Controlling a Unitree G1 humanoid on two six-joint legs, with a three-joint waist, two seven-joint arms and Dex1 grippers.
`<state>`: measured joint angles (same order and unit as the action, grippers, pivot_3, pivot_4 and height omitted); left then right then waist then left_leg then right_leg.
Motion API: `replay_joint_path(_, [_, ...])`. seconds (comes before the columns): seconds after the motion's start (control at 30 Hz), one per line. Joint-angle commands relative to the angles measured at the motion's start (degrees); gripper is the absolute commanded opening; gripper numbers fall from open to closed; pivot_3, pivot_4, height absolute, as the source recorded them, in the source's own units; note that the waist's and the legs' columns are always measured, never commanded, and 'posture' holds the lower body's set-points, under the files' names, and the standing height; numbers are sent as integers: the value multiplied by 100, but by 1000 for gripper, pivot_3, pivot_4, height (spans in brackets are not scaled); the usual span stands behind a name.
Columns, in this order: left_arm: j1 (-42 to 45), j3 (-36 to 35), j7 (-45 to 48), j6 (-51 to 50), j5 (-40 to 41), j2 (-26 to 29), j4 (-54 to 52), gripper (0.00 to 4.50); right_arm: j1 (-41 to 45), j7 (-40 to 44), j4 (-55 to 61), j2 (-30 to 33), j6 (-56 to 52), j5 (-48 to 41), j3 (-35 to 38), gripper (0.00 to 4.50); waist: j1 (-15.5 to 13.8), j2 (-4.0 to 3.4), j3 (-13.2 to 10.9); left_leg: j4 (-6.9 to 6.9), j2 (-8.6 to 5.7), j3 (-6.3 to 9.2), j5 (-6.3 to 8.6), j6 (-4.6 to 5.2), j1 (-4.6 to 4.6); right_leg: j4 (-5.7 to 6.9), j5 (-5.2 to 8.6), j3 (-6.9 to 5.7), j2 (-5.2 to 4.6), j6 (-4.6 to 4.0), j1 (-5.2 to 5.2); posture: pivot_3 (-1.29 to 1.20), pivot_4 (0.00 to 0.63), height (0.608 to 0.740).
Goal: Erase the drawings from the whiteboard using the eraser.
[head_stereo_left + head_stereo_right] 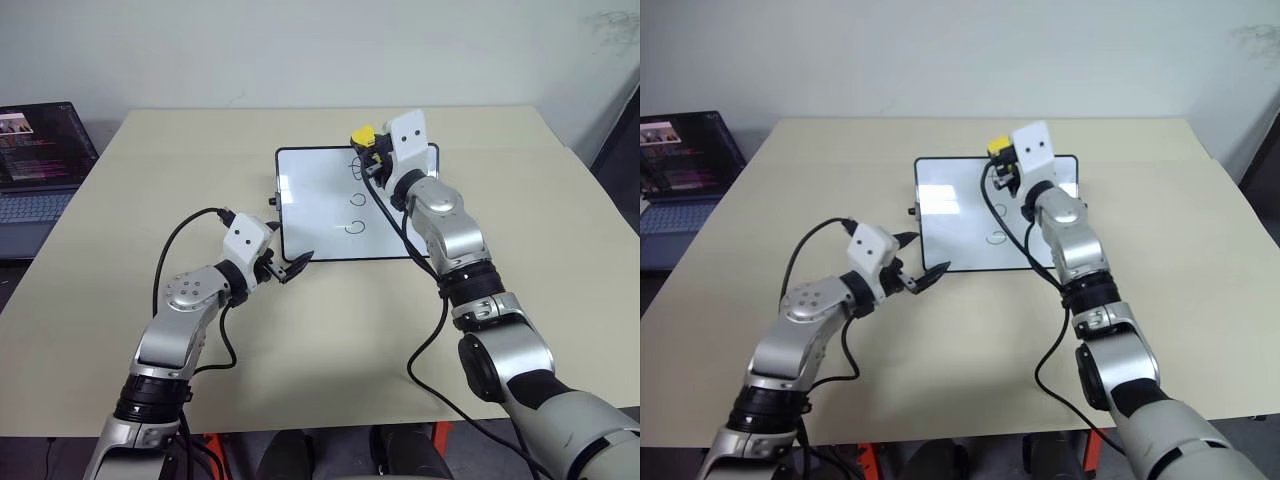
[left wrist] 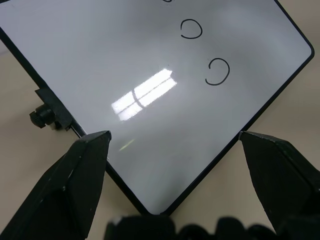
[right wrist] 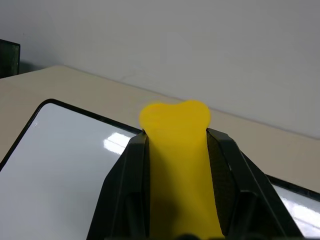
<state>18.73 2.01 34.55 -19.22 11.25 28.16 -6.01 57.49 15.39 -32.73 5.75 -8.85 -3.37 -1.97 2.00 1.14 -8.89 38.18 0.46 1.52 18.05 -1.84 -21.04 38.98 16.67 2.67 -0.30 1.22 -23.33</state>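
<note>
While gripped, eraser above whiteboard

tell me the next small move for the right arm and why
Probably lower the right gripper, shut on the small yellow block eraser, onto the glossy white black-framed whiteboard. The eraser looks raised above the far edge, and the thin black marker loops remain unwiped.

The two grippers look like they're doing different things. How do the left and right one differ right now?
The left gripper is open and empty; the right gripper is shut on the yellow eraser. The left sits low at the near left corner of the whiteboard; the right is raised over the board's far edge, near the top drawing. Both have two black fingers and a white block at the wrist.
</note>
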Motion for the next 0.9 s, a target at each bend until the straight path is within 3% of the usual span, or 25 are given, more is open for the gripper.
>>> replay_joint_path(0.03, [98, 2, 15, 118, -39, -25, -172, 4500, 279, 54, -99, 77, 279, 58, 45, 1238, 0, 0, 0, 0, 0, 0, 0, 0, 0, 0, 0, 0, 0, 0, 0, 0, 150, 740])
replay_joint_path(0.43, [147, -13, 22, 82, -35, -33, -247, 4500, 626, 19, -1170, 268, 887, 198, 139, 1238, 2, 0, 0, -1, 0, -1, 0, 0, 0, -1, 0, 0, 0, 0, -1, 0, 150, 740])
replay_joint_path(0.9, [209, -109, 50, 311, 154, -207, -412, 4500, 594, 14, -1292, 319, 933, 211, 169, 1238, 0, 0, 0, -2, 0, -2, 0, -1, -1, -1, 0, 1, 0, 0, -1, 0, 150, 740])
